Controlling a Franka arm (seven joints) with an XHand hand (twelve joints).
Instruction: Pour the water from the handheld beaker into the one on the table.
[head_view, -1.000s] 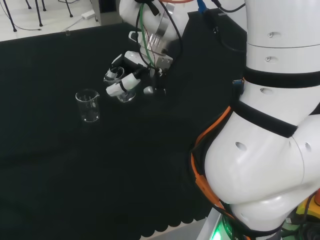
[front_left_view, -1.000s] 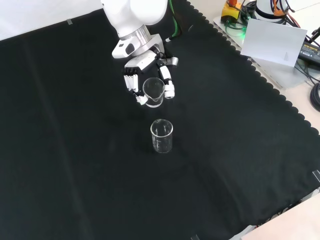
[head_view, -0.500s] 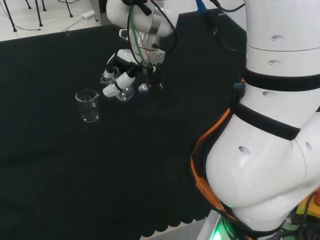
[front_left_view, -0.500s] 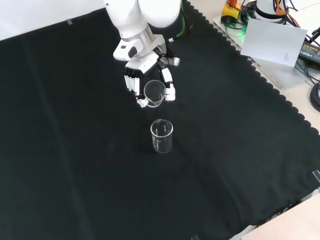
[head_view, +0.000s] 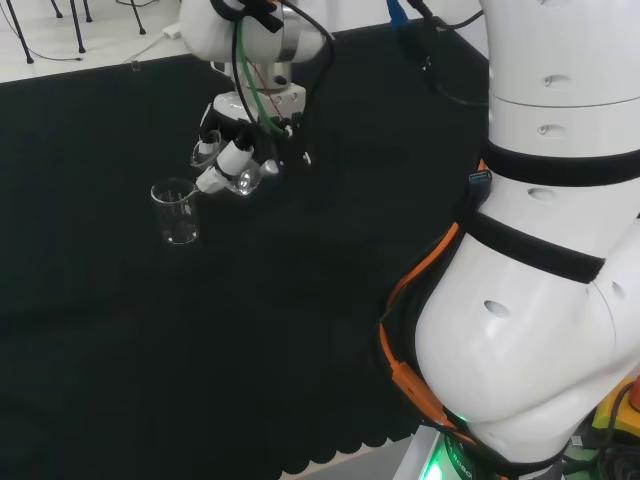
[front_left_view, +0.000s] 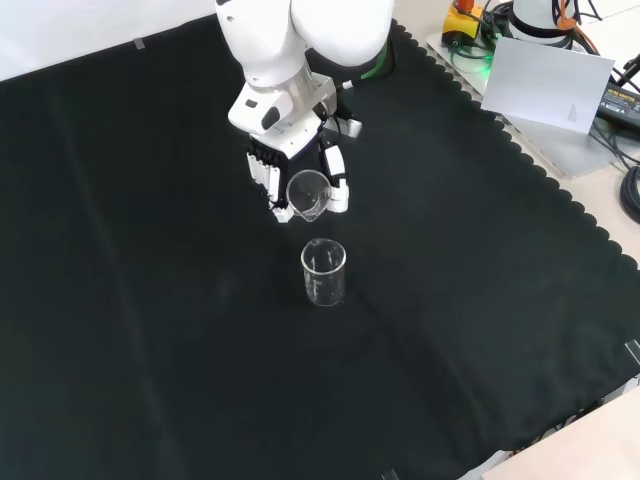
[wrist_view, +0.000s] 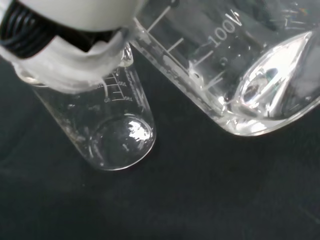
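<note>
My hand (front_left_view: 283, 170) gripping handheld beaker (front_left_view: 308, 193), fingers curling round it, tilting it above black cloth (front_left_view: 150, 300); table beaker (front_left_view: 324, 272) standing upright just beside.

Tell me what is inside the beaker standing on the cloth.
The standing beaker looks empty; in the wrist view its bare bottom shows. A blurred white part of the robot hand covers its rim there, so the top is hidden.

Held beaker (wrist_view: 240, 70) cut off by wrist view's edge; its rim out of frame. My hand (wrist_view: 75, 35) blurred white mass there, covering mouth of standing beaker (wrist_view: 112, 130). In head view, held beaker (head_view: 243, 178) mostly hidden behind my fingers (head_view: 228, 165); water level unreadable.
</note>
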